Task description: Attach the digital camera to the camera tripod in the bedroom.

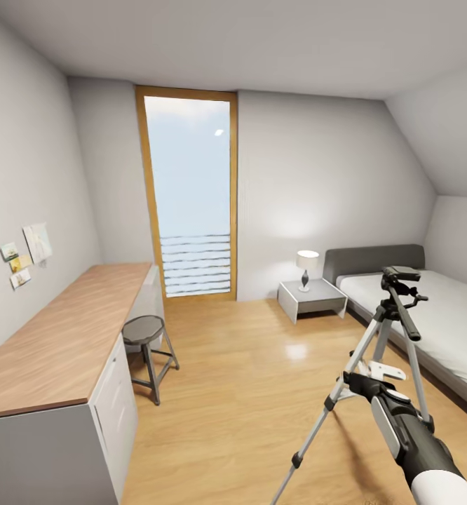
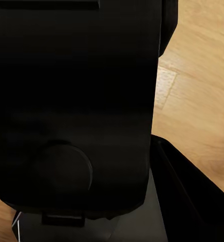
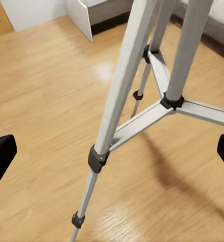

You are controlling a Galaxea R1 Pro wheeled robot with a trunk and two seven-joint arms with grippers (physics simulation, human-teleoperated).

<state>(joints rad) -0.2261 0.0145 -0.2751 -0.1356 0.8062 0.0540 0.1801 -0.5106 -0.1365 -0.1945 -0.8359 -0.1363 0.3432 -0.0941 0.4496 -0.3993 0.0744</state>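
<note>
The camera tripod [image 1: 384, 337] stands on the wood floor at the right, beside the bed, with silver legs [image 3: 123, 96] and black joints. A black boxy piece [image 1: 402, 273] sits on its pan head, above the side handle [image 1: 406, 319]. I cannot tell whether that piece is the digital camera; no red dot shows. My right gripper [image 1: 361, 380] is open at mid-leg height, with its dark fingertips [image 3: 1, 157] spread wide on either side of a tripod leg [image 3: 112, 151] and not touching it. A large black shape [image 2: 76, 101] sits close in the left wrist view.
A long wooden-topped desk [image 1: 58, 351] runs along the left wall with a round stool [image 1: 148, 337] beside it. A low grey bed [image 1: 437, 322] and a white nightstand [image 1: 310, 298] with a lamp [image 1: 306, 266] stand at the right. A tall wood-framed glass door [image 1: 191, 196] is at the far wall.
</note>
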